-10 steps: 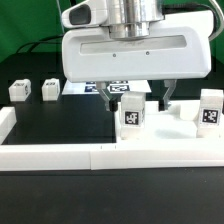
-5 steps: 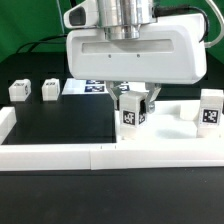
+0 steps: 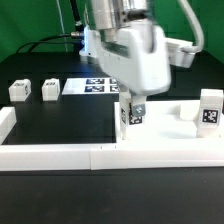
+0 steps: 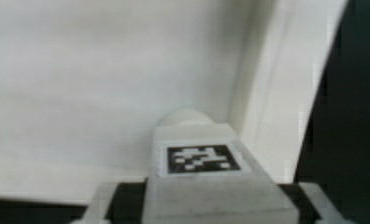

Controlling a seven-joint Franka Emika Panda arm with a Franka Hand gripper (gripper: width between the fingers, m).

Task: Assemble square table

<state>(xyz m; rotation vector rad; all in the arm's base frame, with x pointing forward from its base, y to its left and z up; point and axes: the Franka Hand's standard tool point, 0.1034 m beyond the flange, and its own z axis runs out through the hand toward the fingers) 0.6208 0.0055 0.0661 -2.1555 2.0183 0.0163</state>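
My gripper (image 3: 133,104) is shut on a small white table leg (image 3: 132,114) with a black-and-white tag, holding it upright over the near edge of the white square tabletop (image 3: 172,131). In the wrist view the leg (image 4: 203,158) stands between my fingers (image 4: 121,203), over the tabletop's flat white floor (image 4: 93,90) and close to its raised rim (image 4: 280,80). Two more legs (image 3: 19,90) (image 3: 50,90) lie on the black table at the exterior view's left. Another leg (image 3: 210,110) stands at the right.
The marker board (image 3: 98,86) lies behind my hand. A long low white border wall (image 3: 60,155) runs along the front, with a short piece (image 3: 5,122) at the exterior view's left. The black table (image 3: 65,120) spreads between them.
My jaws have closed onto the leg. The hand has turned about its axis, so its broad face now points sideways. The leg stays in about the same spot.
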